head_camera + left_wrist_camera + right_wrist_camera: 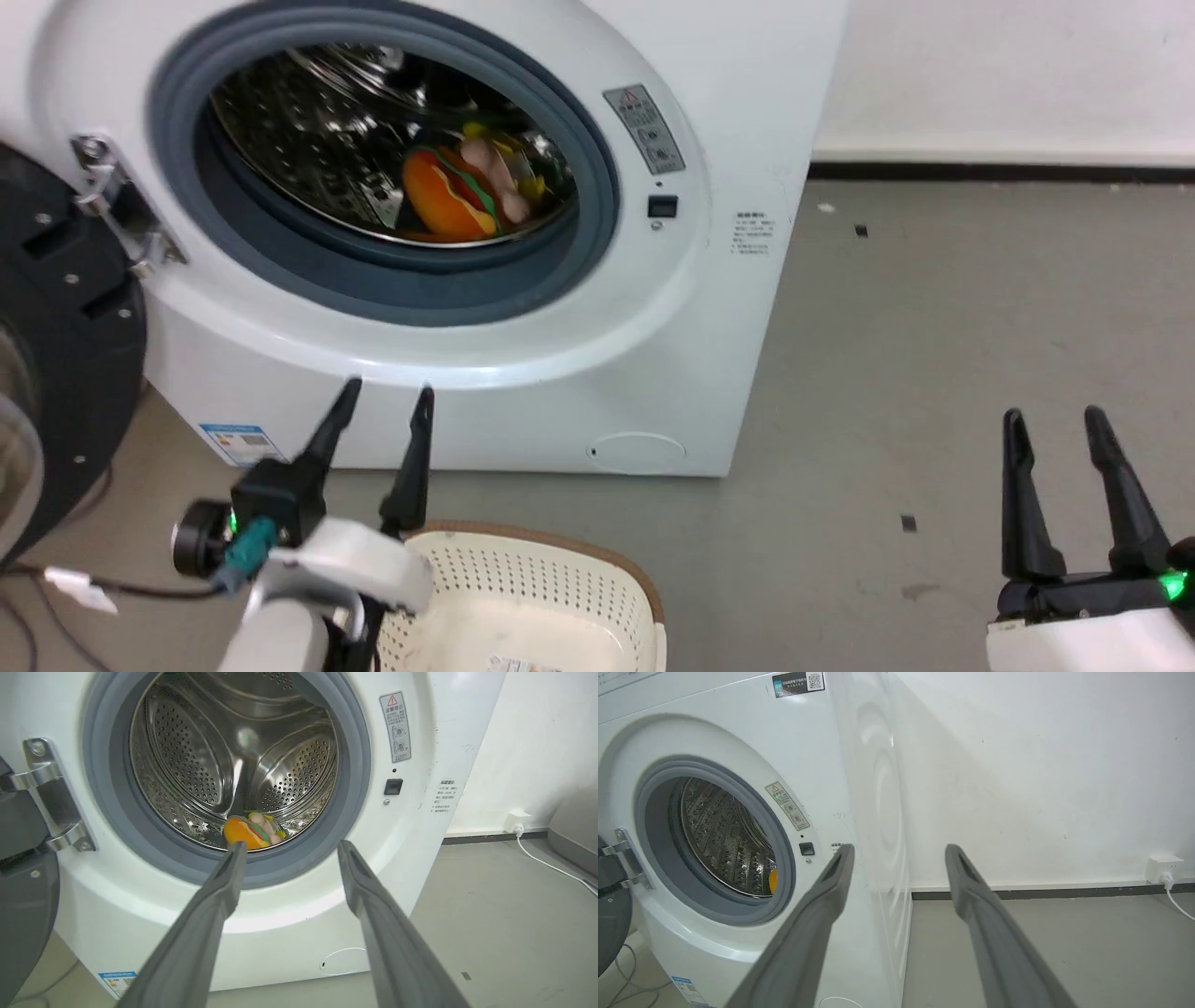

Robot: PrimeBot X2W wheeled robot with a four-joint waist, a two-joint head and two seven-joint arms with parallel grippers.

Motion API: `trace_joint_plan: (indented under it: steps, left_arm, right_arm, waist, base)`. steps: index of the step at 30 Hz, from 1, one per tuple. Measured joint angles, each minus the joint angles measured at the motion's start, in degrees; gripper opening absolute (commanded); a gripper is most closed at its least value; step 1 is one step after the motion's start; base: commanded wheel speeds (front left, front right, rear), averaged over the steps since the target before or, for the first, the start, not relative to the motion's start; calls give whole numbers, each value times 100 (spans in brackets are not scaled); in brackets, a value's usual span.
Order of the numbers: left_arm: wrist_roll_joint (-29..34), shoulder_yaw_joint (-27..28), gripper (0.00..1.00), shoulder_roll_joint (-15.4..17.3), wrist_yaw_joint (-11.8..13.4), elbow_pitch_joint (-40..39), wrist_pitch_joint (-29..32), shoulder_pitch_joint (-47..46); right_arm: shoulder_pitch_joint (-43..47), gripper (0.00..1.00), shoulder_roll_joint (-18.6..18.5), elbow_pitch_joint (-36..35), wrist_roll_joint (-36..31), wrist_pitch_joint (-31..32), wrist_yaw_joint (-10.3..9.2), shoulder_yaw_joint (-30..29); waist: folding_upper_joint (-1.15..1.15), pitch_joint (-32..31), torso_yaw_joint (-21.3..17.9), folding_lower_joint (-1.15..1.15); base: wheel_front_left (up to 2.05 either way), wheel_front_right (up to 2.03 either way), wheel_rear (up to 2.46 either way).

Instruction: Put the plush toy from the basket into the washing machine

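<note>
Head view shows one washing machine (579, 373), one plush toy (467, 191), one basket (551, 569) and two pincers. The plush toy lies inside the drum (196, 765), at its bottom near the front lip, well apart from both pincers. The left pincer (387, 390) hovers outside, below the round opening and above the basket's far rim, its fingers spread apart and holding nothing. The right pincer (1052, 415) stands over the floor (934, 327) to the machine's right, its fingers likewise apart and empty. The basket sits on the floor before the machine. Left wrist view adds a wall socket (516, 820) with a white cable (551, 863). Right wrist view adds a QR sticker (798, 682) at the machine's top, and of the toy just an orange sliver.
</note>
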Motion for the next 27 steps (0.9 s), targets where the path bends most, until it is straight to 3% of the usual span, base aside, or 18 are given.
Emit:
trace_joint_plan:
  steps: [5, 20, 21, 27]
  left_arm:
    - [68, 97, 100, -153, 196, -254, 0, 638]
    - [408, 219, 100, -437, 353, -564, 0, 1315]
    - [420, 234, 0, -458, 353, -612, 0, 1332]
    - [424, 218, 0, -461, 345, -608, 10, 1330]
  right_arm:
    - [163, 100, 0, 33, 0, 0, 0, 47]
    - [341, 100, 0, 197, 52, 0, 0, 181]
    - [343, 0, 0, 199, 52, 0, 0, 182]
    - [341, 0, 0, 199, 52, 4, 0, 185]
  waist:
    - [0, -284, 129, -1]
    - [0, -441, 159, 1]
    - [0, -441, 158, 1]
    - [0, -444, 153, 1]
  base:
    - [0, 0, 0]
    - [0, 0, 0]
    - [0, 0, 0]
    - [0, 0, 0]
